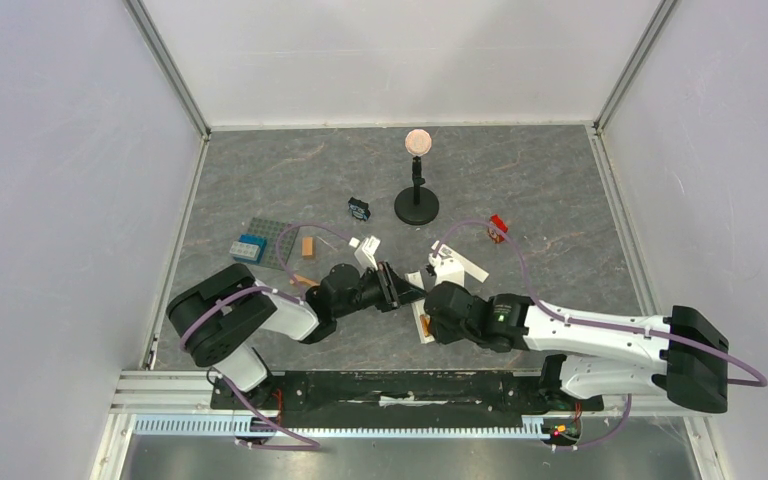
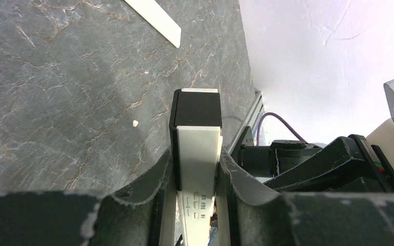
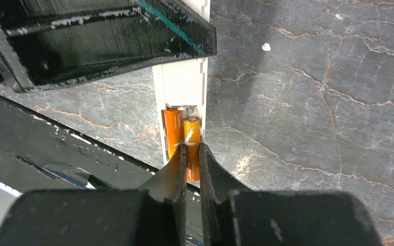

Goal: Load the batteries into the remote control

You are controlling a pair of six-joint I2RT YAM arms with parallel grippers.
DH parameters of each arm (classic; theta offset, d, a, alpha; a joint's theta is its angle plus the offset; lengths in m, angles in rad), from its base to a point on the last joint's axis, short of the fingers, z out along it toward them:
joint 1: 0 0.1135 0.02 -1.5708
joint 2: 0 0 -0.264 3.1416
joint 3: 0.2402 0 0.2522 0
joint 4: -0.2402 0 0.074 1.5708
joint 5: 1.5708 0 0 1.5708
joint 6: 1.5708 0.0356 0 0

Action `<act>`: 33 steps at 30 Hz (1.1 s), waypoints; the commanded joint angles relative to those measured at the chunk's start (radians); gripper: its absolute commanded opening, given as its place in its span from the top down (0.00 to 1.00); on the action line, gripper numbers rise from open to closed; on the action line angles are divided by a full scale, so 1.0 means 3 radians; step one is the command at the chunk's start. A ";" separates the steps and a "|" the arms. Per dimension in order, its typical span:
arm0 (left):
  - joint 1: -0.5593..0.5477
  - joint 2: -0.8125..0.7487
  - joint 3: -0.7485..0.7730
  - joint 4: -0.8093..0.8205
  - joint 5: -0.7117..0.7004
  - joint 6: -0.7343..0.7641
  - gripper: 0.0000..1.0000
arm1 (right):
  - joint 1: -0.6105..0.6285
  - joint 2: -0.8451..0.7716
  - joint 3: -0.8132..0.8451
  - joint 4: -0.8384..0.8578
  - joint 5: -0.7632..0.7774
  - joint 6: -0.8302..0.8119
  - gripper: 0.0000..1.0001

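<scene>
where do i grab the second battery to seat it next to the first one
Probably by its outer end, pinched across the round sides, coming in along its length from the remote control's open end. The second battery lies lengthwise along the bay, tight beside the first battery, so only that end offers finger room; the right gripper holds it so.

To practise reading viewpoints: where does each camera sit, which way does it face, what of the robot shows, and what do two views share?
Top external: fixed above and behind the bases, looking down on the table; both arms show.
Left wrist: on the left arm, looking along the left gripper, which clamps the remote control.
Right wrist: on the right arm, looking along the right gripper, closed on one of the batteries.
Shared: both wrist views show the remote control.
</scene>
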 commanded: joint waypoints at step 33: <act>-0.0007 0.0154 -0.0131 0.1073 -0.0132 -0.0894 0.98 | -0.0247 -0.0497 0.0276 -0.0073 -0.0219 0.0176 0.54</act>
